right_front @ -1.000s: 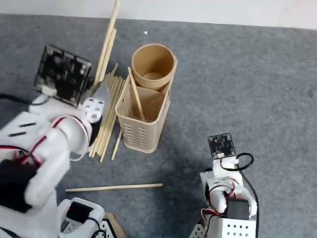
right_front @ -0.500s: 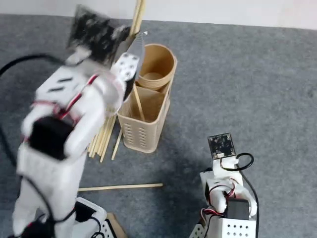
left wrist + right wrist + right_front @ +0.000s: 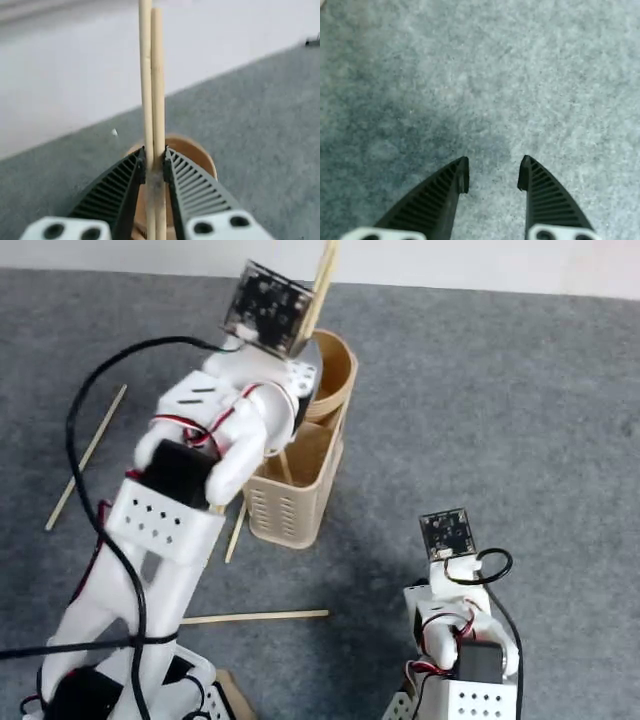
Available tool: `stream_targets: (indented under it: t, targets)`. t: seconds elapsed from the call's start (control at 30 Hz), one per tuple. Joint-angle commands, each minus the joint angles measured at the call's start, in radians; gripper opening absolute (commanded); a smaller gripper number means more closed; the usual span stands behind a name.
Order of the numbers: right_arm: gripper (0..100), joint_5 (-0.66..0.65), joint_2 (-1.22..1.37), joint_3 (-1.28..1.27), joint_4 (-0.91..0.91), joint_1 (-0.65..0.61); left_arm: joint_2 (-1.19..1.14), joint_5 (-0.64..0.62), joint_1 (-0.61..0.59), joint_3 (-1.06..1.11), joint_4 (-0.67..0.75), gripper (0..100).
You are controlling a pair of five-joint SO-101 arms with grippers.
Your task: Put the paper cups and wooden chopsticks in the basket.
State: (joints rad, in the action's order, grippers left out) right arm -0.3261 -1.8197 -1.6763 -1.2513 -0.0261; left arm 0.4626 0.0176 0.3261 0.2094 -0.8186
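Note:
My left gripper (image 3: pixel 153 161) is shut on two wooden chopsticks (image 3: pixel 151 75) that stand upright between its fingers. In the high view this arm stretches over the tan slotted basket (image 3: pixel 290 510), and the held chopsticks (image 3: pixel 325 268) poke up past its camera board. A brown paper cup (image 3: pixel 338 368) sits in the far end of the basket; the left wrist view shows the paper cup (image 3: pixel 200 156) just behind the jaws. One chopstick (image 3: pixel 284 462) leans inside the basket. My right gripper (image 3: pixel 492 175) is open over bare grey carpet, with the right arm (image 3: pixel 460 635) at the lower right.
Loose chopsticks lie on the carpet: one (image 3: pixel 85 455) far to the left, one (image 3: pixel 255 617) in front of the basket, one (image 3: pixel 236 532) by the basket's left wall. The grey carpet (image 3: pixel 520 420) right of the basket is open floor.
The left arm rose from the chopstick pile left of the basket and swung right over the basket, carrying two chopsticks. A single stick now lies far left. The right arm kept still.

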Motion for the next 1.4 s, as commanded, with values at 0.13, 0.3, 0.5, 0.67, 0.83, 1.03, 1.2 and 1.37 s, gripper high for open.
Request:
stream_targets:
  t: [0.13,0.3,0.5,0.67,0.83,1.03,1.2,1.37]
  targets:
    - [17.0,-0.011,-0.013,-0.117,-0.005,0.021,0.160,0.038,0.004,0.047,-0.054,8]
    - [17.0,-0.011,-0.013,-0.117,-0.005,0.021,0.219,0.032,0.004,0.087,-0.095,23]
    - [17.0,-0.011,-0.013,-0.117,-0.005,0.021,0.228,0.037,-0.015,0.124,-0.094,21]
    - [17.0,-0.011,-0.013,-0.117,-0.005,0.021,0.228,0.032,-0.202,-0.015,-0.120,21]
    - [17.0,-0.011,-0.013,-0.117,-0.005,0.021,0.226,0.032,-0.424,-0.188,-0.241,21]
    - [17.0,-0.011,-0.013,-0.117,-0.005,0.021,0.211,0.035,-0.581,-0.315,-0.367,21]
    - [17.0,-0.011,-0.013,-0.117,-0.005,0.021,0.005,0.173,-0.651,-0.262,-0.502,21]
    - [17.0,-0.011,-0.013,-0.117,-0.005,0.021,-0.312,0.388,-0.676,-0.237,-0.631,21]
